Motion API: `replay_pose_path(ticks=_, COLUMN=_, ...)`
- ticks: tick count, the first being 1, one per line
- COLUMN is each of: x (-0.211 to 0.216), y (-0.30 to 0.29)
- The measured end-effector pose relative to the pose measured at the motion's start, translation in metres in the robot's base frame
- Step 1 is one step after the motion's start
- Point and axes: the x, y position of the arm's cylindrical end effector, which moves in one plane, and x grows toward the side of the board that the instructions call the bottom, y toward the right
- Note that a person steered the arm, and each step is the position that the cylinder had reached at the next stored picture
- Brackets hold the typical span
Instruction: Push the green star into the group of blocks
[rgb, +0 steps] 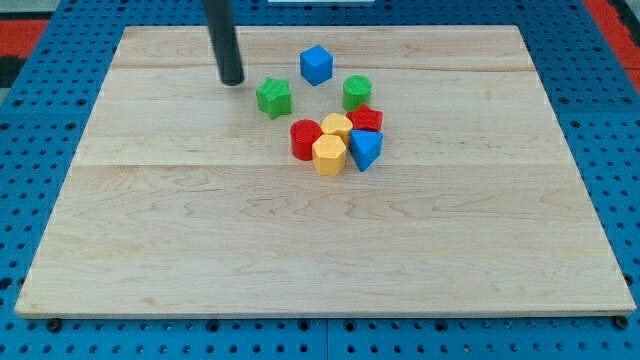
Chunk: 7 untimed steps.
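The green star (273, 97) lies on the wooden board, up and to the left of a tight group of blocks. The group holds a red cylinder (305, 139), a yellow hexagon (329, 154), a second yellow block (338, 126), a red block (366, 119) and a blue block (365, 149). A green cylinder (357, 92) sits just above the group. My tip (231, 80) is to the upper left of the green star, apart from it.
A blue cube (316, 64) stands alone above the group, to the right of the star. The board (150, 250) lies on a blue pegboard table (30, 180).
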Motion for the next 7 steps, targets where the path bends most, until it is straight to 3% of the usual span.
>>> replay_pose_path(ticks=2, x=0.005, y=0.003)
replay_pose_path(ticks=3, x=0.013, y=0.036)
replay_pose_path(ticks=7, x=0.024, y=0.041)
